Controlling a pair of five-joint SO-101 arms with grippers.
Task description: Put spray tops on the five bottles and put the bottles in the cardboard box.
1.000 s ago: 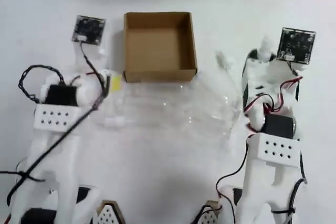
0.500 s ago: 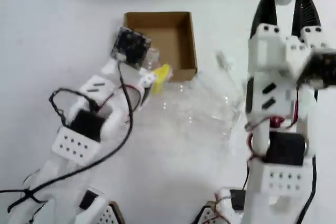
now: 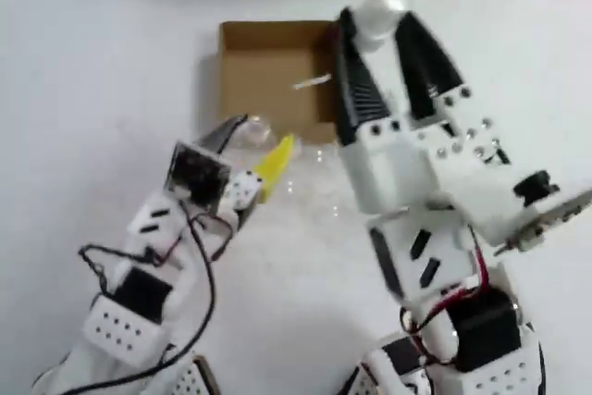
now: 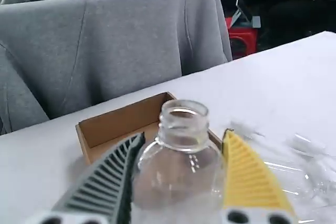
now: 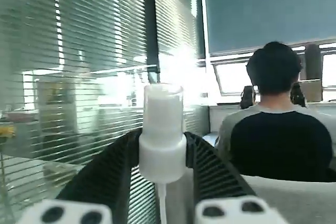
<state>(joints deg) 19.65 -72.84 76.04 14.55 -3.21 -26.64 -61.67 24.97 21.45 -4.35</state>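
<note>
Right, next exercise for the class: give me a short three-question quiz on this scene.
1. True or false: the bottle in the left gripper is already capped.
2. The right gripper holds: A) a bottle, B) a white spray top, C) nothing.
3. Fill in: from the left wrist view, the cardboard box sits ____ the held bottle.
Key: 1 false; 2 B; 3 behind.

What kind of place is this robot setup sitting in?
Probably an office or lab workspace: slatted window blinds line one side, and grey upholstered chairs stand behind a plain white table.
</note>
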